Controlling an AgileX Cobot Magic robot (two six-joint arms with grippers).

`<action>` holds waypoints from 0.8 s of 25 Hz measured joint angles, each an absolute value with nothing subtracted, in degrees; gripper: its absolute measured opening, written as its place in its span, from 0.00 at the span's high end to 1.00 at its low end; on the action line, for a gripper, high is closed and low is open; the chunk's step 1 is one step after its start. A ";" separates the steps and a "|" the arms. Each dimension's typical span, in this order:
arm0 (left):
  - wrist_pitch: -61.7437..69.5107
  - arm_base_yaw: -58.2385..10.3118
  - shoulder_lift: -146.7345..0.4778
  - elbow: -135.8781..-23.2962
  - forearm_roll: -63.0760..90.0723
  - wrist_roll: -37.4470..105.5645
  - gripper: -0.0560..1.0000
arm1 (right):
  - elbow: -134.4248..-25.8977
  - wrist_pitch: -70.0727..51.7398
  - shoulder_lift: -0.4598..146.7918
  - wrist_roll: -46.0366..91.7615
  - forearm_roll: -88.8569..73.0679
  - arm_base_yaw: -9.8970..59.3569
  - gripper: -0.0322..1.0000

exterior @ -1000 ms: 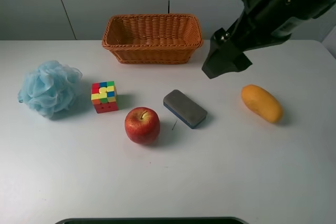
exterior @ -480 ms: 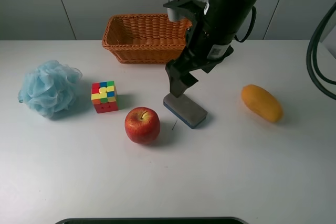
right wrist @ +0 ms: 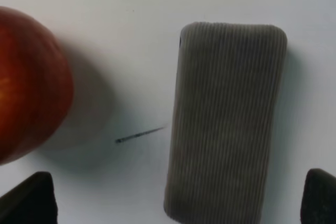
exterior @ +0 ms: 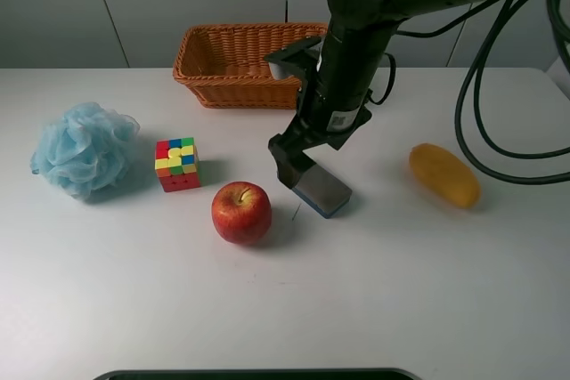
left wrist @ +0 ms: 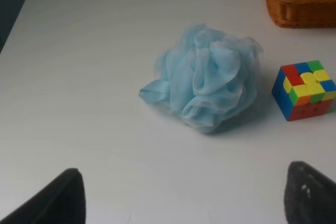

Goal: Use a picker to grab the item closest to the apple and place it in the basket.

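Note:
A red apple [exterior: 241, 212] sits on the white table [exterior: 374, 291]. Just right of it lies a grey-topped, blue-based eraser block [exterior: 324, 193], the thing nearest the apple. My right gripper [exterior: 289, 165] hangs low over the eraser's far-left end. In the right wrist view the eraser [right wrist: 226, 119] lies lengthwise between my spread fingertips [right wrist: 26, 200], the gripper [right wrist: 173, 203] open and empty, with the apple [right wrist: 29, 82] beside it. The wicker basket [exterior: 205, 86] stands at the back. My left gripper [left wrist: 184, 198] is open and empty, and out of the exterior view.
A colour cube [exterior: 176, 164] and a blue bath puff [exterior: 83, 147] lie left of the apple; both show in the left wrist view, cube [left wrist: 305, 88] and puff [left wrist: 207, 82]. A yellow mango [exterior: 443, 174] lies at the right. Black cables [exterior: 499, 86] hang at the right.
My right arm has swung from the upper right down and left. The gripper has come low over the eraser. No object has moved.

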State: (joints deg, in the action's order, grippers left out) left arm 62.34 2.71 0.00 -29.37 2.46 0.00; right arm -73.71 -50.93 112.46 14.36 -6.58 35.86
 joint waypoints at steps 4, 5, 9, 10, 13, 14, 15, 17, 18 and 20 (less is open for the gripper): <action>62.34 2.71 0.00 -29.37 2.46 0.00 0.26 | -73.92 -49.18 114.60 14.36 -5.25 35.86 0.29; 62.34 2.71 0.00 -29.37 2.46 0.00 0.26 | -73.92 -48.71 115.11 14.36 -5.13 35.86 0.29; 62.34 2.71 0.00 -29.37 2.46 0.00 0.26 | -73.92 -46.65 116.83 14.36 -5.09 35.86 0.29; 62.34 2.71 0.00 -29.37 2.46 0.00 0.26 | -73.92 -46.15 117.20 14.36 -5.09 35.86 0.29; 62.34 2.71 0.00 -29.37 2.46 0.00 0.26 | -73.92 -45.58 118.53 14.36 -4.88 35.86 0.29; 62.34 2.71 0.00 -29.37 2.46 0.00 0.26 | -73.92 -45.34 118.81 14.36 -4.88 35.86 0.29; 62.34 2.71 0.00 -29.37 2.46 0.00 0.26 | -73.92 -45.35 119.21 14.36 -4.75 35.86 0.29; 62.34 2.71 0.00 -29.37 2.46 0.00 0.26 | -73.92 -45.35 120.10 14.36 -4.48 35.86 0.29; 62.34 2.71 0.00 -29.37 2.46 0.00 0.26 | -73.92 -45.35 120.49 14.36 -4.22 35.86 0.29; 62.34 2.71 0.00 -29.37 2.46 0.00 0.26 | -73.92 -45.15 121.18 14.36 -4.03 35.86 0.29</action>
State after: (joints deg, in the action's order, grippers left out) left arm 62.34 2.71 0.00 -29.37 2.46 0.00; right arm -73.92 -45.15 121.18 14.36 -4.03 35.86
